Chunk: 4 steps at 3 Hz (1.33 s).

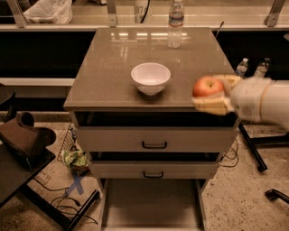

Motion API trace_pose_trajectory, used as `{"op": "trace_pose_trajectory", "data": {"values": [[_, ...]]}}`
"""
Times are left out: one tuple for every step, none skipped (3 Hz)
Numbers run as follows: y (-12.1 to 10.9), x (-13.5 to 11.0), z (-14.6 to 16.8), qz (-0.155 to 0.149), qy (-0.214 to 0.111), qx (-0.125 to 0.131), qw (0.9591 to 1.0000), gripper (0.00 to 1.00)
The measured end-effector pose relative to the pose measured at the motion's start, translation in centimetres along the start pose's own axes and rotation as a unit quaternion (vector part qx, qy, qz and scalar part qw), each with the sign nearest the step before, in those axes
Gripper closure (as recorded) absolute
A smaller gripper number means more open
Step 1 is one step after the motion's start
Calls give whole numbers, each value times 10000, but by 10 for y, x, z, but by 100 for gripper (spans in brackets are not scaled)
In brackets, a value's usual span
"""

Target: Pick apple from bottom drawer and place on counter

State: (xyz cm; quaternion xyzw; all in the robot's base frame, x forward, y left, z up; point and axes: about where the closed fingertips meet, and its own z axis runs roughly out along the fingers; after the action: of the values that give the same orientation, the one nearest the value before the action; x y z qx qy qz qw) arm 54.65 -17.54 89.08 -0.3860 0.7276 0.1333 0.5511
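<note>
Camera view looks down on a cabinet from the front. Nearest, at the bottom, the bottom drawer (151,203) is pulled out wide, and its flat floor is bare. Above it are two drawers with black handles, the lower one (153,170) and the upper one (153,140), both out a little. On the floor at the left lies a green wrapper (74,159), beside a dark stand (22,137).

The gripper (212,93) comes in from the right at the height of the cabinet top. Its jaws pinch the apple (207,86), with one finger under it and one behind it. The apple is off the surface, at the front right corner of the counter (108,76). I cannot tell if it hangs over the slab or just before its edge.

Near the middle of the counter stands a white bowl (151,77), well apart from the apple. At the far edge stands a water bottle (175,22). Behind the counter runs a pale shelf (90,20) with a plastic bag (47,11) on it. Two small bottles (244,66) stand low at the right.
</note>
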Motion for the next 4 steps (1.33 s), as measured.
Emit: {"op": "trace_pose_trajectory", "data": {"values": [[-33,-42,16,-269,181,11,9995,100],[-67,-70,47,-451,410,-189,9980,100],[-74,-97,106,-673,494,-700,9941,100],[-59,-125,175,-868,468,-1293,9867,100]]}}
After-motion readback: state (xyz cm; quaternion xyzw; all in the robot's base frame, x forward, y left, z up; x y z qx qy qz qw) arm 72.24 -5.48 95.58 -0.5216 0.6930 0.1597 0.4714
